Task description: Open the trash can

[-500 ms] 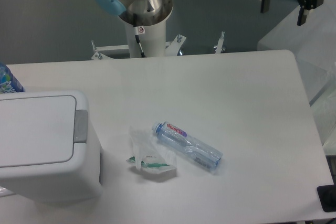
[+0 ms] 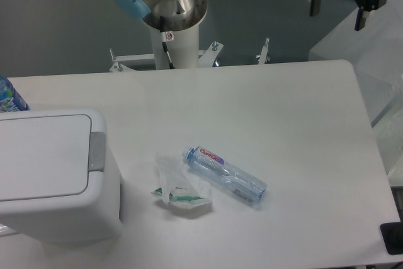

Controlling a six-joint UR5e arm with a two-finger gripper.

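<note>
The hand (image 2: pixel 339 1) was held high beyond the far right corner of the worktop (image 2: pixel 283 118), fingers spread and empty. Below it and nearer the camera lay a plastic bottle (image 2: pixel 225 176), with a crumpled wrapper (image 2: pixel 179 188) just beside. The trash can (image 2: pixel 53 174) stood well apart from the hand, at the opposite near edge. Its lid was seen shut and its grey latch tab (image 2: pixel 96 151) untouched; the task was judged not begun.

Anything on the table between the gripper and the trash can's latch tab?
In the camera view, only bare white table lies between gripper and trash can; the bottle and plastic wrapper lie below that line.
</note>
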